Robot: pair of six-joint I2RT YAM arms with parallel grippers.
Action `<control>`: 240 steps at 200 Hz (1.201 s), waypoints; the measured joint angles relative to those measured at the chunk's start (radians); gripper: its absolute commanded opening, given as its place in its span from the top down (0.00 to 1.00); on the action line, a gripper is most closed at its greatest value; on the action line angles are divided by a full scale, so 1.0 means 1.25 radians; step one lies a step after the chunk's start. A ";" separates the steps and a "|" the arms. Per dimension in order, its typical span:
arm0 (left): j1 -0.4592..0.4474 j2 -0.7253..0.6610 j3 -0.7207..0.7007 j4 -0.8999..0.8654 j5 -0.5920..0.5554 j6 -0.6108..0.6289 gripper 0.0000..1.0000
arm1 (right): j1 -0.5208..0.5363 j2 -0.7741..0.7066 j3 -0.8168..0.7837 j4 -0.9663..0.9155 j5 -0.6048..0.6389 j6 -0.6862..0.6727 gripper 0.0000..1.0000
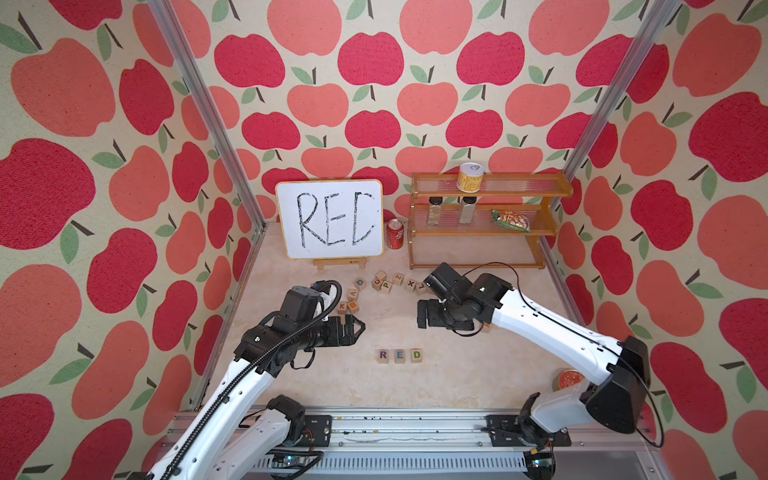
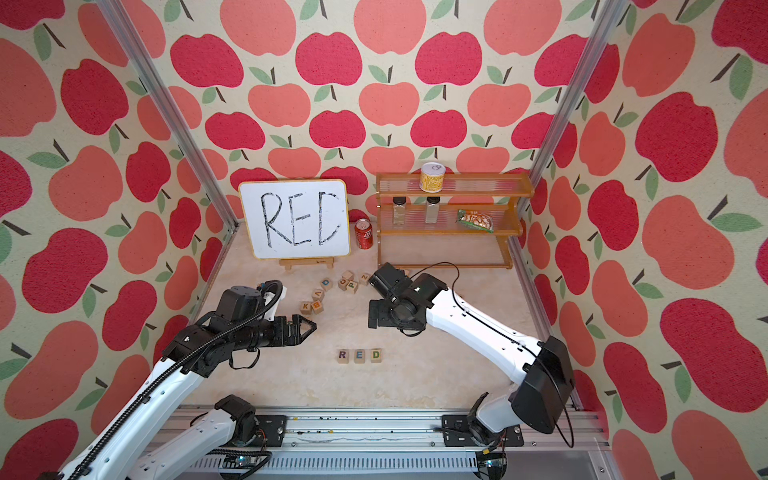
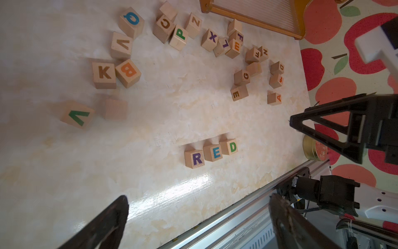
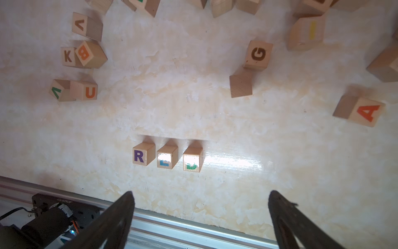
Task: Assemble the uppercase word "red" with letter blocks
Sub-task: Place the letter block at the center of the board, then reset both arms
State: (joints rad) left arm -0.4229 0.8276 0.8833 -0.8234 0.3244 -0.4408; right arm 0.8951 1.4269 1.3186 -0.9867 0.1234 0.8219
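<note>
Three letter blocks stand in a row near the table's front edge and read RED: purple R (image 1: 383, 355), blue E (image 1: 400, 355), green D (image 1: 416, 355). The row shows in both top views, R (image 2: 343, 355) at its left end. The left wrist view shows R (image 3: 194, 158), E (image 3: 212, 153) and D (image 3: 229, 147). In the right wrist view, glare washes over E (image 4: 165, 160) and D (image 4: 192, 162). My left gripper (image 1: 354, 328) (image 3: 199, 196) hangs open to the row's left. My right gripper (image 1: 423, 314) (image 4: 200, 192) is open above and behind it. Neither touches a block.
Several loose letter blocks (image 1: 386, 284) lie scattered behind the row, and K and B (image 1: 348, 306) sit by my left arm. A white board (image 1: 330, 218), a red can (image 1: 395, 235) and a wooden shelf (image 1: 486, 220) line the back. A round tin (image 1: 567, 379) sits front right.
</note>
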 measured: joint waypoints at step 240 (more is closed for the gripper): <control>0.469 0.141 -0.273 0.584 -0.193 0.095 0.01 | -0.612 -0.181 -0.551 0.700 0.105 -0.569 0.01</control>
State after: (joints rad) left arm 0.1638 1.0039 0.5419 -0.0937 0.0830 -0.3218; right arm 0.1295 1.2007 0.6292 -0.1120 0.2550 0.1112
